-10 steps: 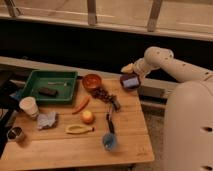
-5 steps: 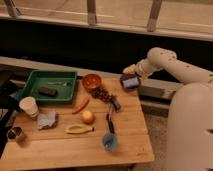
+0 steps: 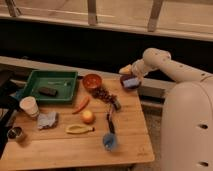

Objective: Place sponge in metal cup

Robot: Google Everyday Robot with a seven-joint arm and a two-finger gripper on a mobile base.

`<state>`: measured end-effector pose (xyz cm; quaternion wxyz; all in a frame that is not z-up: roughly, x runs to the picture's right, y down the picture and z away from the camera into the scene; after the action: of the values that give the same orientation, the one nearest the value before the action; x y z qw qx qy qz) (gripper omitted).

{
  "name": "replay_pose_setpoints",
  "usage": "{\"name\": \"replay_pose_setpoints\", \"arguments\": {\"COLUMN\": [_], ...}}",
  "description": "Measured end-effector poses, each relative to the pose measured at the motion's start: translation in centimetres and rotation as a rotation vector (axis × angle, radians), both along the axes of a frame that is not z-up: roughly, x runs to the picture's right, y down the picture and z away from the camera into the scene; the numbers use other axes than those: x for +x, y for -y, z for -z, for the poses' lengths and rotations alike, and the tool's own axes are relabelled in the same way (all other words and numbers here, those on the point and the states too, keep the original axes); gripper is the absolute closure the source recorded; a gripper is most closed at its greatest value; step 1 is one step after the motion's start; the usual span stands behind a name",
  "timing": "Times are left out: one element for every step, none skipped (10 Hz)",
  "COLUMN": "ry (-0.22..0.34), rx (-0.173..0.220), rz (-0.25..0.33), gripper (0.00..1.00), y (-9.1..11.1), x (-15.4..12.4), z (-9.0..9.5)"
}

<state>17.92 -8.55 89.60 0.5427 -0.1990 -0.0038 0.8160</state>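
Open hand above sponge (image 3: 132,83) at table (image 3: 60,150) far-right edge; metal cup (image 3: 15,133) front-left corner.

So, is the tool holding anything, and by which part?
No, it holds nothing. The tool is open above the small light-blue rectangular sponge at the far right corner of the wooden table, not holding it.
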Motion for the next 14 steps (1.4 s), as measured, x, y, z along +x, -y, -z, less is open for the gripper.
{"name": "replay_pose_setpoints", "arguments": {"ry": [0.001,0.003,0.007,0.012,0.019,0.024,0.024,0.024,0.024,0.024,0.019,0.017,0.019,0.021], "rx": [-0.005,-0.005,-0.003,0.000,0.010,0.014,0.015,0.015,0.015,0.016,0.017,0.022,0.024,0.032], "rz": [-0.011,-0.018,-0.024,-0.027,-0.032,-0.036,-0.036,-0.036,-0.036,-0.036,-0.029,-0.017,0.003,0.026], "gripper": [0.20,0.20,0.20,0.20,0.20,0.20,0.20,0.20,0.20,0.20,0.20,0.20,0.20,0.20], "y": [-0.4,-0.5,-0.3,-0.1,0.2,0.3,0.3,0.3,0.3,0.3,0.4,0.5,0.6,0.9], "x": [0.3,0.5,0.6,0.8,0.9,0.9,0.8,0.8,0.8,0.8,0.9,1.0,0.7,0.2], "z": [-0.7,-1.3,-1.8,-2.4,-2.8,-3.0,-3.0,-3.0,-3.0,-3.0,-3.1,-3.2,-3.6,-3.9]}}
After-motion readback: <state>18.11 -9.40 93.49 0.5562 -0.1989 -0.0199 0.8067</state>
